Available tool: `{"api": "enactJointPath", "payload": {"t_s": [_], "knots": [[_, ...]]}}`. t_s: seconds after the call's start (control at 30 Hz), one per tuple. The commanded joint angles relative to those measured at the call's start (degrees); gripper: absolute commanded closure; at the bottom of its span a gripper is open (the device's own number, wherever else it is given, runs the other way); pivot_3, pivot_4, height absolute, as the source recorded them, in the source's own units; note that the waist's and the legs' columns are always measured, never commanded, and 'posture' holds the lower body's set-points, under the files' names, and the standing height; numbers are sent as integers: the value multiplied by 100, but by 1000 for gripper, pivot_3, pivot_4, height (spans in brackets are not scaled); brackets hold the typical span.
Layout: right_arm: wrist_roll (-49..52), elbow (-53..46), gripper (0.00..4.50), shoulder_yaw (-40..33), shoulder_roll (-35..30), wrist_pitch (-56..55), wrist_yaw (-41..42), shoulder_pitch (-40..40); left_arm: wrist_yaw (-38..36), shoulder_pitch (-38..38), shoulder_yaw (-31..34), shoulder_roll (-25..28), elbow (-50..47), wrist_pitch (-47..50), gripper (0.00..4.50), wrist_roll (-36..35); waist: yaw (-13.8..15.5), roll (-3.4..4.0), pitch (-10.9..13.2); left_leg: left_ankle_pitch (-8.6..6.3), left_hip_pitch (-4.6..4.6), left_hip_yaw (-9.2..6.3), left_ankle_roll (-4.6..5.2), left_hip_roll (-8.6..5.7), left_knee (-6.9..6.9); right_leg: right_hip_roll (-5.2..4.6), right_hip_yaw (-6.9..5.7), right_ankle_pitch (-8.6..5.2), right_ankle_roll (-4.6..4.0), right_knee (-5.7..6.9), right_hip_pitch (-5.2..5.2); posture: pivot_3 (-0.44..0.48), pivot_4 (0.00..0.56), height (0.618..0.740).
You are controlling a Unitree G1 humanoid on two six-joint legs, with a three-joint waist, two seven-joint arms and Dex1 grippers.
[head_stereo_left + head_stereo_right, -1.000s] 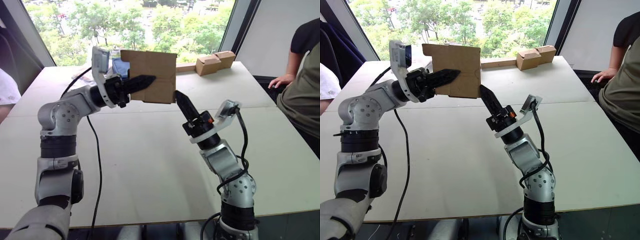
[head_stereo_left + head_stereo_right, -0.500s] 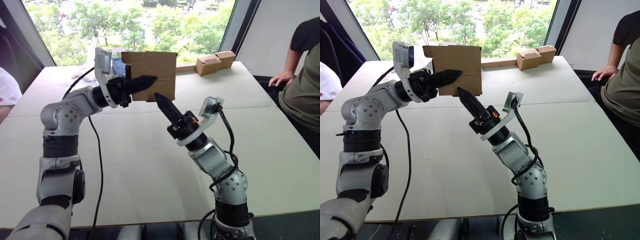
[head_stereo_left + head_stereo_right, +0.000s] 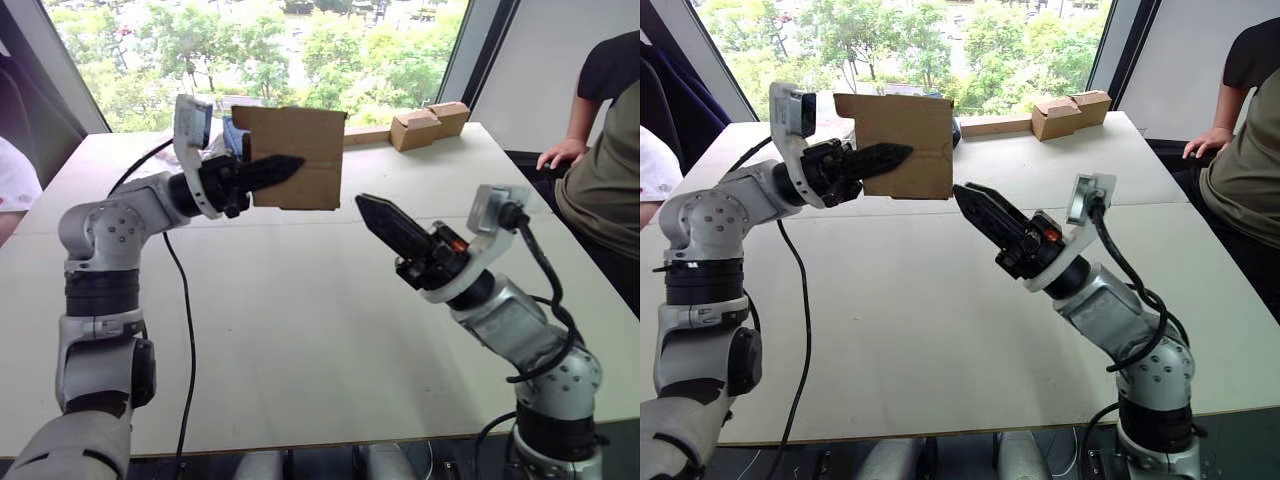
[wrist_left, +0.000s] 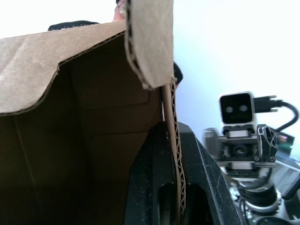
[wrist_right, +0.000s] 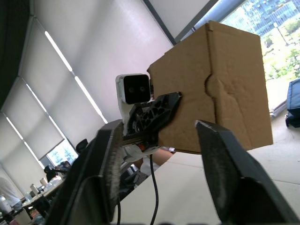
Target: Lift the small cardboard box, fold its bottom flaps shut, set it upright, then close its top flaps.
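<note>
The small cardboard box (image 3: pixel 300 150), plain brown, hangs in the air over the far left-centre of the white table (image 3: pixel 300 330). My left gripper (image 3: pixel 293 161) is shut on one of its side walls, one finger (image 4: pixel 154 178) inside and one outside. In the left wrist view the box's inside is open toward me and two flaps stick out at that end; I cannot tell if they are top or bottom flaps. My right gripper (image 3: pixel 364 205) is open, lower and to the right of the box, pointing at it without touching.
A pair of tan boxes on a long cardboard strip (image 3: pixel 430 125) lies at the far right edge. A person sits at the right with a hand (image 3: pixel 562 158) on the table. A blue object (image 3: pixel 235 135) sits behind the held box. A black cable (image 3: pixel 185 300) hangs from my left arm.
My right gripper drew back from under the box toward the right and opened. The left arm moved the box slightly left, still gripping it.
</note>
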Motion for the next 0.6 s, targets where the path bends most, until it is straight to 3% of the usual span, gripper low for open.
{"api": "enactJointPath", "payload": {"t_s": [0.03,0.1,0.27,0.6], "knots": [[-181,51,1929,-74,1,-193,-19,-138,30,9,185,29,-322,120,4500,-267,2,-1,1,0,0,0,0,0,0,-1,0,0,0,0,0,0,150,740],[-315,125,2455,-57,62,-283,-29,-161,95,35,222,-2,-380,185,4500,-352,4,-1,1,0,0,0,0,0,0,0,0,0,0,0,0,0,150,740],[-754,270,4304,87,240,-446,22,-247,280,161,261,-88,-592,292,4500,-542,7,-1,1,0,0,0,0,0,1,-2,0,0,0,0,0,0,150,740],[-1396,505,4437,530,634,-410,96,-516,542,294,266,-241,-836,388,4500,-820,5,-1,1,1,0,0,-1,0,2,-2,0,0,0,1,0,0,150,740]]}}
